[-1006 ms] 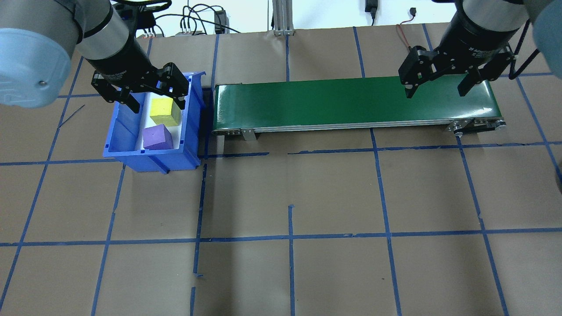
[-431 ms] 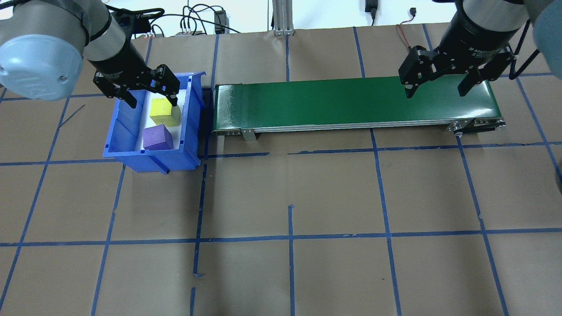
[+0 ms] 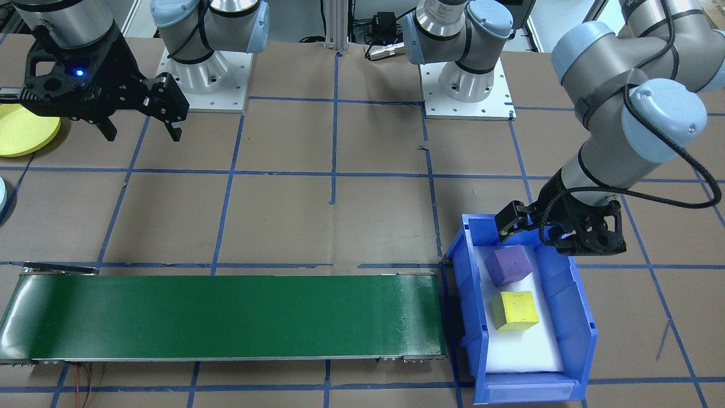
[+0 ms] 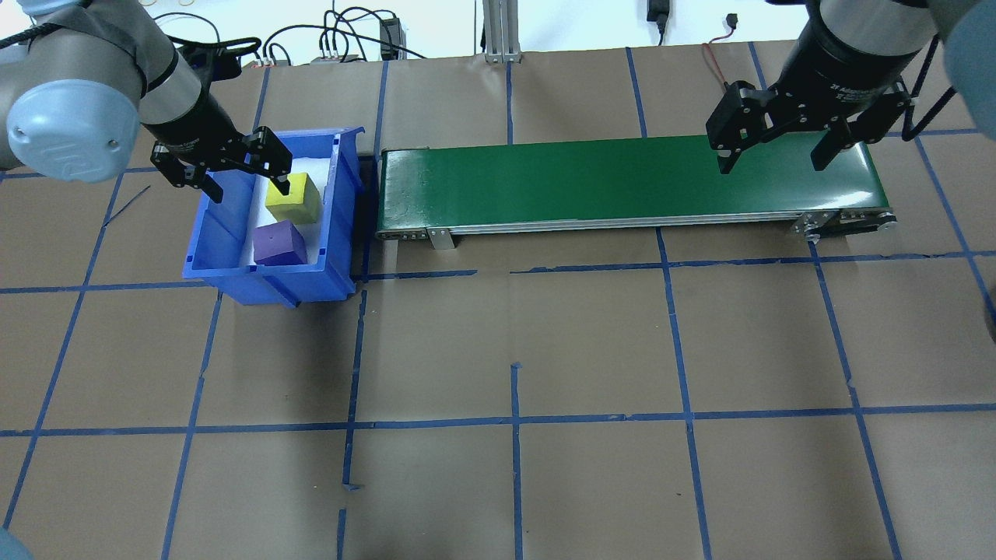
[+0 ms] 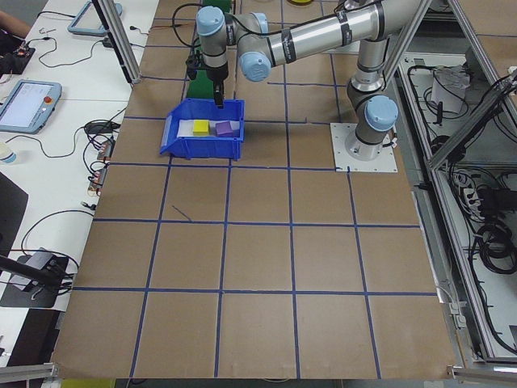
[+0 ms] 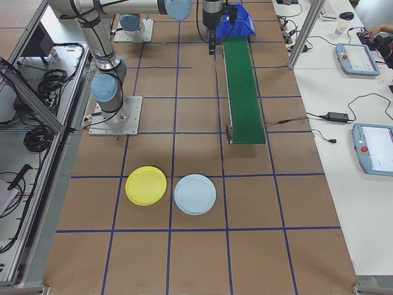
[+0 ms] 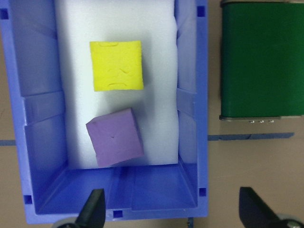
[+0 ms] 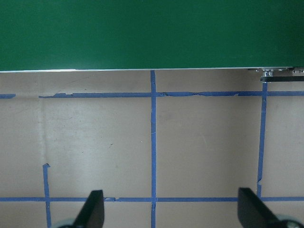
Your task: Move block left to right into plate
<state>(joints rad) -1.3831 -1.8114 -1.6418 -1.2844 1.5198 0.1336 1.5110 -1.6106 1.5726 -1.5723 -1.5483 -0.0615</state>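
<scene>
A yellow block point(image 4: 294, 197) and a purple block point(image 4: 278, 243) lie on white foam in the blue bin point(image 4: 218, 233) at the table's left. My left gripper point(image 4: 247, 187) hangs open above the bin with nothing between its fingers. In the left wrist view the purple block point(image 7: 115, 137) is nearer the fingertips than the yellow block point(image 7: 117, 65). My right gripper point(image 4: 774, 162) hovers open and empty over the table in front of the green conveyor point(image 4: 622, 179). The yellow plate point(image 6: 146, 185) lies on the table beyond the conveyor's right end, also seen in the front-facing view as the plate point(image 3: 22, 129) at the left edge.
A light blue plate point(image 6: 195, 194) sits beside the yellow one. The conveyor point(image 3: 226, 314) runs from the bin point(image 3: 572, 300) toward the robot's right. Brown paper with blue tape lines covers the table. Cables and a post stand along the far edge.
My left gripper has come down toward the bin and shifted slightly toward the robot's left, still open. The right arm and both blocks have not moved.
</scene>
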